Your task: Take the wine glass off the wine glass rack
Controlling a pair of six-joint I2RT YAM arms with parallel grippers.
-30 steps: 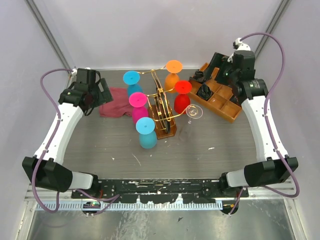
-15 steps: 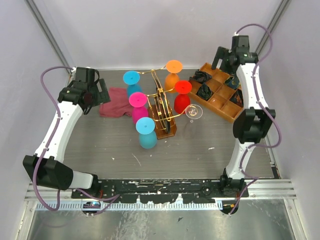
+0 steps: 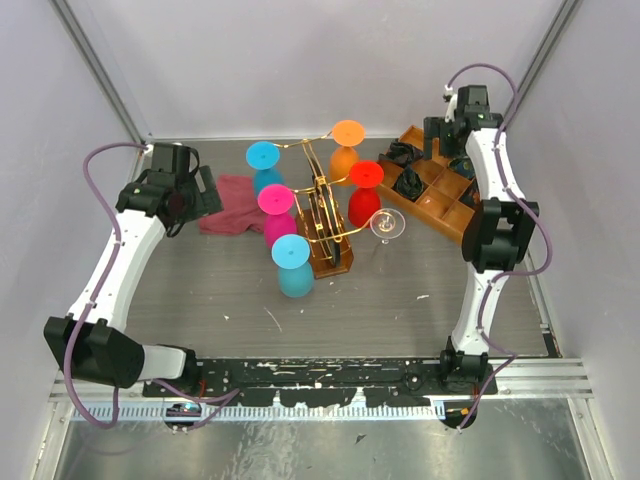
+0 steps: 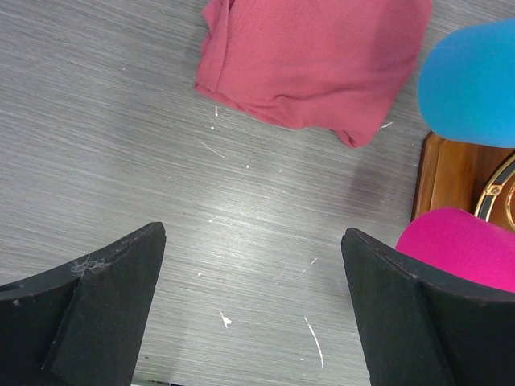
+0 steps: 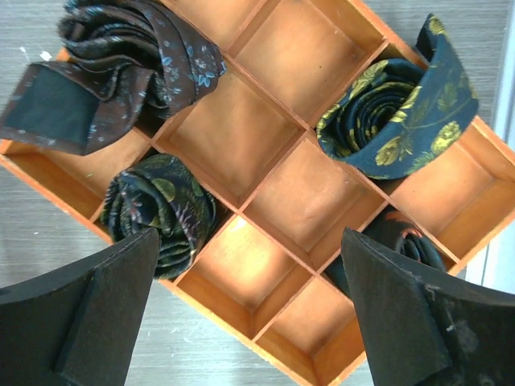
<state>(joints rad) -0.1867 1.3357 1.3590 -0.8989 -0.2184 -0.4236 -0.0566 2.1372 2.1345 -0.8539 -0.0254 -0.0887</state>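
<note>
The gold wire wine glass rack (image 3: 322,212) stands on its brown wooden base (image 3: 333,262) mid-table. Wine glasses hang upside down on its arms: blue (image 3: 265,156), pink (image 3: 275,201), light blue (image 3: 291,253), orange (image 3: 347,134), red (image 3: 366,175) and a clear one (image 3: 388,224). My left gripper (image 3: 203,190) is open and empty, left of the rack over the table. Its wrist view (image 4: 253,297) shows the blue glass (image 4: 471,80), the pink glass (image 4: 459,245) and the base edge (image 4: 451,173). My right gripper (image 3: 440,135) is open and empty above the tray, far from the rack.
A red cloth (image 3: 232,217) (image 4: 314,56) lies left of the rack. An orange-brown compartmented tray (image 3: 452,222) (image 5: 265,173) with several rolled dark ties (image 5: 161,213) stands at the back right. Grey walls close in the back and sides.
The right arm has lowered its gripper over the tray. The left gripper has shifted slightly. The glasses and rack have not moved.
</note>
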